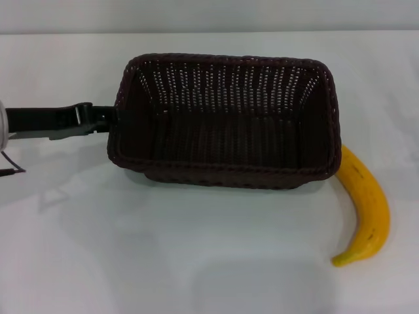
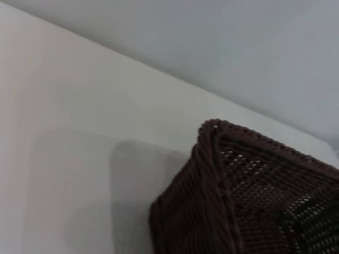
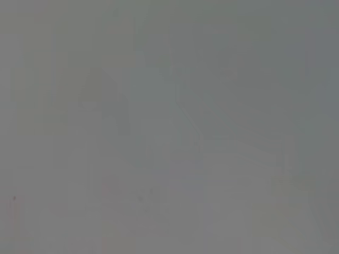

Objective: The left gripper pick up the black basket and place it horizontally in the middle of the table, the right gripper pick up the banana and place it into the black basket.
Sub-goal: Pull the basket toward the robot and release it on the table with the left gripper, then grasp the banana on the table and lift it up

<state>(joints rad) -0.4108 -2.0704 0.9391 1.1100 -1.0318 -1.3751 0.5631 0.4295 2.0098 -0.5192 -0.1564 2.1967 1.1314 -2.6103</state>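
The black basket point(image 1: 226, 121) lies lengthwise across the middle of the white table point(image 1: 196, 261), its opening up and tilted towards me. My left gripper point(image 1: 111, 122) reaches in from the left and is opening at the basket's left rim. The left wrist view shows one corner of the basket point(image 2: 222, 180) above the table. The banana point(image 1: 368, 209) lies on the table just right of the basket, its upper end against the basket's right front corner. The right gripper is out of view, and its wrist view shows only flat grey.
The table's far edge point(image 1: 209, 33) runs behind the basket. A thin black cable point(image 1: 10, 167) loops by my left arm at the left edge. White tabletop lies in front of the basket and to its left.
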